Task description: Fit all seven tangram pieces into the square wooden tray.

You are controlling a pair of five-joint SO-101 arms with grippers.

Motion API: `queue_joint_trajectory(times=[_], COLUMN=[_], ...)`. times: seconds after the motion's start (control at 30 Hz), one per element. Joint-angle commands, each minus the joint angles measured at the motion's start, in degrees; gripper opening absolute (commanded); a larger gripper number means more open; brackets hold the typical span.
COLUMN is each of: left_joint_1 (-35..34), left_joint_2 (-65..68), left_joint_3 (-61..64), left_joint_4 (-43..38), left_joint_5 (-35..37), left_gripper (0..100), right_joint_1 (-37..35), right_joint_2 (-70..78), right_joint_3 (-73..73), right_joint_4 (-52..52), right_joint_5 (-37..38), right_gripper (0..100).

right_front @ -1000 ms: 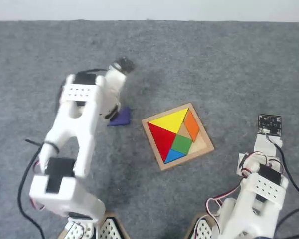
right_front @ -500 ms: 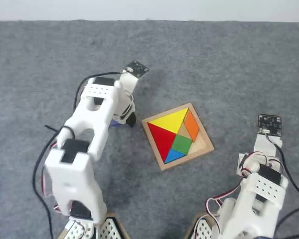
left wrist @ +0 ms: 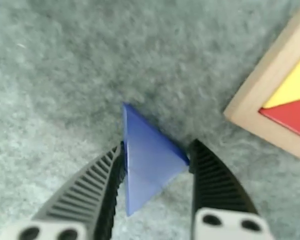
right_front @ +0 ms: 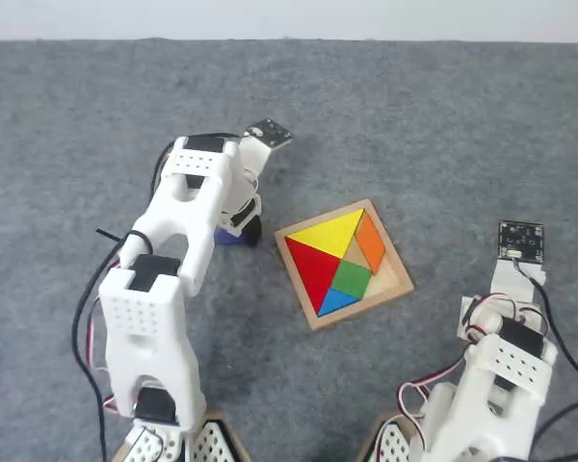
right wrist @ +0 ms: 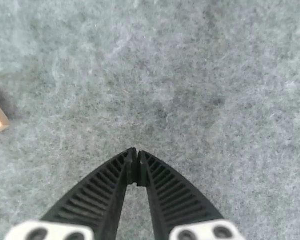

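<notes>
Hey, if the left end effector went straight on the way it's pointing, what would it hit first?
The blue triangle that the left end effector already straddles, then likely the grey carpet.

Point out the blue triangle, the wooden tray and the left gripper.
blue triangle point(left wrist: 146, 159): left wrist view, its top face.
wooden tray point(right_front: 389, 278): high view, bare floor.
left gripper point(left wrist: 157, 148): left wrist view, midway between fingertips.

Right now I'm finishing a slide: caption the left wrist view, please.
Left gripper clasps the blue triangle, just beside the wooden tray corner.
</notes>
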State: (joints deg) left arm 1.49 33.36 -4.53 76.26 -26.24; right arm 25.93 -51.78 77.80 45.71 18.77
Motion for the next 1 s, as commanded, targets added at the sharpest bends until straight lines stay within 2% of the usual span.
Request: queue_joint_trajectory(times=[0.0, 0.07, 0.2, 0.4, 0.47, 0.57, 0.63, 0.77, 0.83, 0.97], left_joint_1=[-0.09, 0.62, 0.79, 1.49, -1.76, -11.52, -18.73, -29.36, -31.56, -30.68], left_joint_2=[-0.79, -0.79, -3.87, -22.15, -28.75, -35.87, -37.19, -37.19, -37.19, -37.19], left_joint_3=[0.84, 2.68, 7.52, 19.38, 21.58, 22.99, 23.08, 25.19, 27.56, 32.84], left_joint_4=[4.40, 6.95, 5.89, 3.25, 1.67, -1.58, -2.64, -2.73, -1.85, 0.09], left_joint_5=[-2.29, -3.43, -3.96, -3.87, -3.60, -1.58, 1.49, 1.85, 1.32, 0.00], left_gripper=[14, 9, 4, 2, 8, 16, 16, 16, 17, 19], right_joint_1=[-0.40, -0.40, -0.40, -0.40, -0.22, -0.13, -0.40, -0.48, -0.48, -0.48], right_joint_2=[-1.01, -1.01, -1.19, -1.10, -1.01, -1.10, -1.27, -1.27, -1.36, -1.36], right_joint_3=[-2.20, -2.20, -2.20, -2.20, -2.20, -2.20, -2.20, -2.20, -2.20, -2.20], right_joint_4=[-0.92, -0.92, -0.92, -0.92, -0.92, -0.66, -0.57, -0.48, -0.48, -0.57], right_joint_5=[-0.53, -0.53, -0.53, -0.53, -0.44, -0.26, -0.35, -0.26, -0.18, -0.09], right_gripper=[0.9, 0.9, 0.9, 0.9, 0.9, 0.9, 0.9, 0.9, 0.9, 0.9])
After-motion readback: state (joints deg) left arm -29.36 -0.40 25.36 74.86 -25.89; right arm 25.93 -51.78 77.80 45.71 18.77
